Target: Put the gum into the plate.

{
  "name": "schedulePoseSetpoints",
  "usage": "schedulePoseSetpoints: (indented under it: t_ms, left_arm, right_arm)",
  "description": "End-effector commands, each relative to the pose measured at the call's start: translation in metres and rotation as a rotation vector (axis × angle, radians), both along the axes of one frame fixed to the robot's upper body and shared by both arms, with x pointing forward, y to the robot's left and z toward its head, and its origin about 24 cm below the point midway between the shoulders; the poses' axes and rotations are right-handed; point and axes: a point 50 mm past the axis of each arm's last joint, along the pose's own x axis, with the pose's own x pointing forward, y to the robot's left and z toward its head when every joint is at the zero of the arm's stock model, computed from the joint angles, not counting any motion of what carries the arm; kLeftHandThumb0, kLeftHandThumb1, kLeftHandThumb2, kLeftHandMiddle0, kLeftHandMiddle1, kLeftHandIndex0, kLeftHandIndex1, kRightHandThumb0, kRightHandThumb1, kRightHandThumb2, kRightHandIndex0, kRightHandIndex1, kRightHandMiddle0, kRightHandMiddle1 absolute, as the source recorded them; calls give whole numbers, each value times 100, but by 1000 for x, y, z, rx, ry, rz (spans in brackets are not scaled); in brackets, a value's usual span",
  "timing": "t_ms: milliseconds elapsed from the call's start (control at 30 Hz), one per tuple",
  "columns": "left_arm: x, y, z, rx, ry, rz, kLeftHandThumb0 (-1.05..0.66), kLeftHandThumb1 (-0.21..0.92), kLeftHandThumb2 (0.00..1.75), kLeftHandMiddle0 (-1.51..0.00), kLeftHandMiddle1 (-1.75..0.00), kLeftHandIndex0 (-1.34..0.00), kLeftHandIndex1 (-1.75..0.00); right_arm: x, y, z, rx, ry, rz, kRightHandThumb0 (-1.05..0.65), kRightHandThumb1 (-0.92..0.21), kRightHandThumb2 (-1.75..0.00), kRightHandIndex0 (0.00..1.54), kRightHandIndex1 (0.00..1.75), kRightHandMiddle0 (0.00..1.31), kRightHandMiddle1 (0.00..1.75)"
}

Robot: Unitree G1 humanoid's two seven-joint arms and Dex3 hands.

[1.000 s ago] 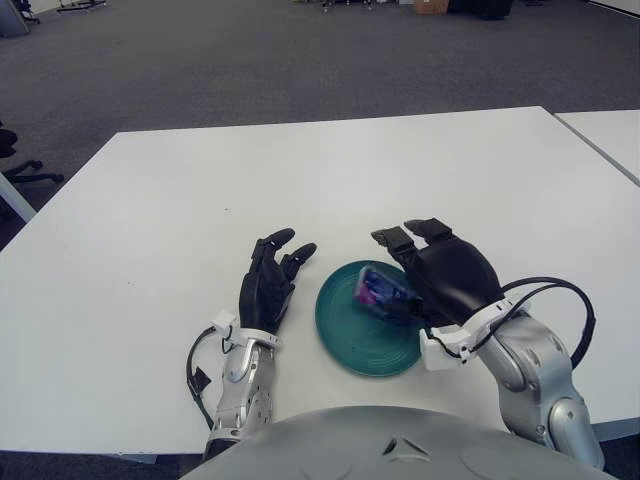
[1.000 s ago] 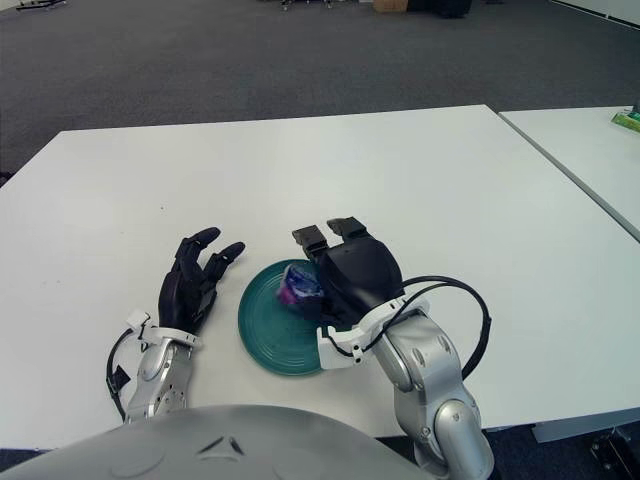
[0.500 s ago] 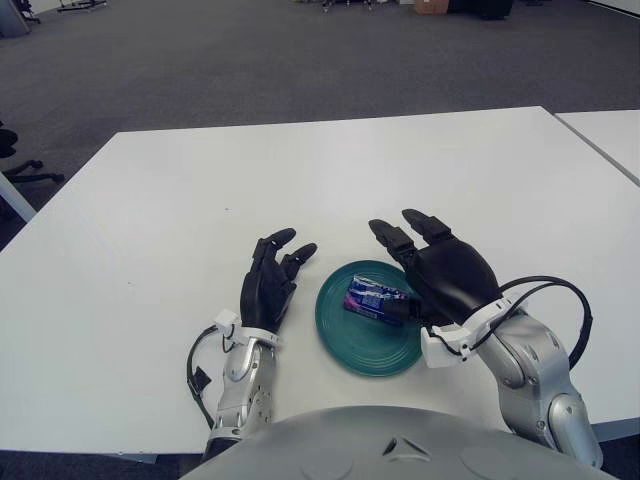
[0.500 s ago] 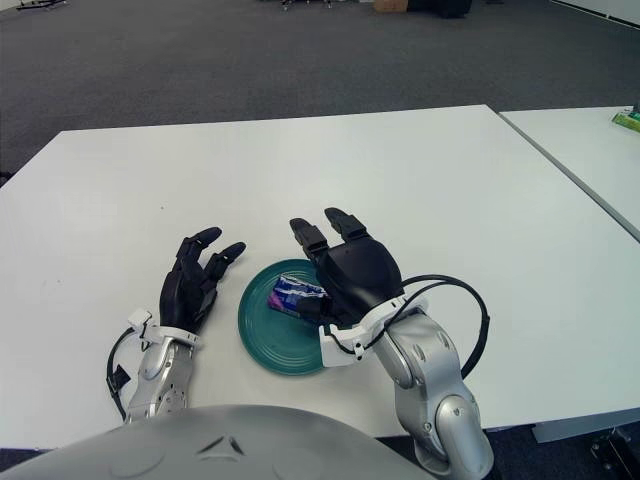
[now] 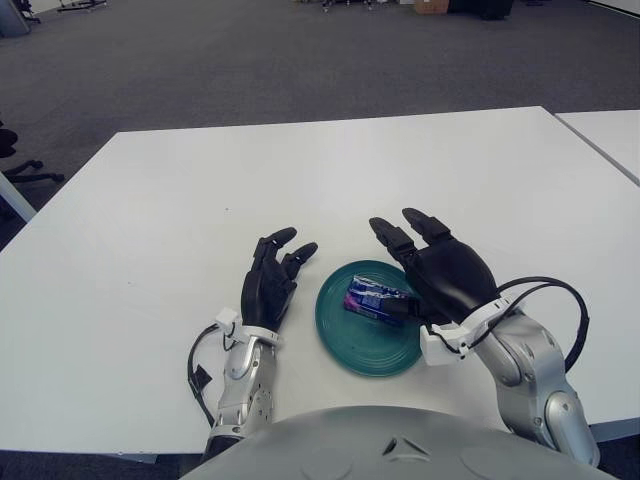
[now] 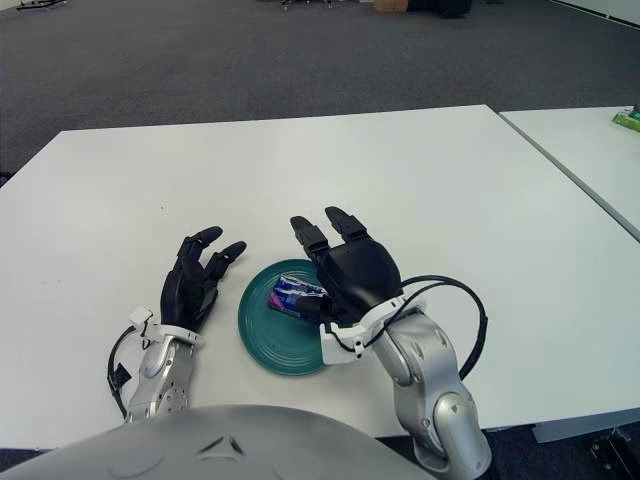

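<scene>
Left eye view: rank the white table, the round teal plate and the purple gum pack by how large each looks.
1. White table, by far the largest.
2. Round teal plate.
3. Purple gum pack, lying in the plate beside the open right hand.
The gaps are plain; nearness does not blur the order.

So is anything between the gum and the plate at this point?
Nothing visible. The gum already lies inside the plate, with the right hand open at the plate's right edge, fingers spread. The left hand shows just left of the plate, idle.
</scene>
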Motion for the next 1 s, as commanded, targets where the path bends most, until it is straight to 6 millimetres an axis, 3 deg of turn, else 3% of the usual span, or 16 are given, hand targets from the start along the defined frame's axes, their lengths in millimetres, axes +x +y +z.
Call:
schedulePoseSetpoints:
  t_ms: [0,133,267,333,433,667,767,967]
  left_arm:
    - [-2,-17,-8,-82,62,11,-98,92,97,-46,-88,-14,-119]
    - [-3,-17,-9,-81,75,17,-98,92,97,-45,-88,-14,-120]
    - [-4,-16,-10,-66,94,28,-96,92,94,-44,-88,-15,-120]
    - [-5,-16,-9,-18,95,30,-95,92,92,-44,-88,-17,-121]
    - [-6,-16,-9,44,89,26,-93,92,89,-44,-86,-18,-119]
    - [-10,-12,-12,100,85,17,-90,92,85,-43,-82,-19,-116]
    - [-11,-11,-14,112,91,17,-89,92,85,-42,-80,-18,-114]
    - [-13,-9,-18,128,107,25,-89,92,85,-42,-75,-18,-111]
  right_arm:
    - [1,-1,-1,28,-3,-12,-105,-92,-86,1,0,2,1]
    - [6,-7,3,134,-34,-52,-105,-92,-85,2,1,3,2]
    - [11,-24,5,386,-132,-146,-105,-92,-77,18,2,1,38]
    - [16,-43,-15,554,-158,-223,-102,-92,-73,28,5,1,60]
    - [18,-46,-33,835,-132,-321,-98,-92,-72,36,7,0,79]
    - [22,-51,-79,1392,22,-588,-86,-92,-77,41,8,0,92]
    - [16,-53,-89,1472,18,-670,-80,-92,-80,43,8,0,97]
    - [4,-56,-100,1456,13,-731,-78,-92,-85,47,10,15,108]
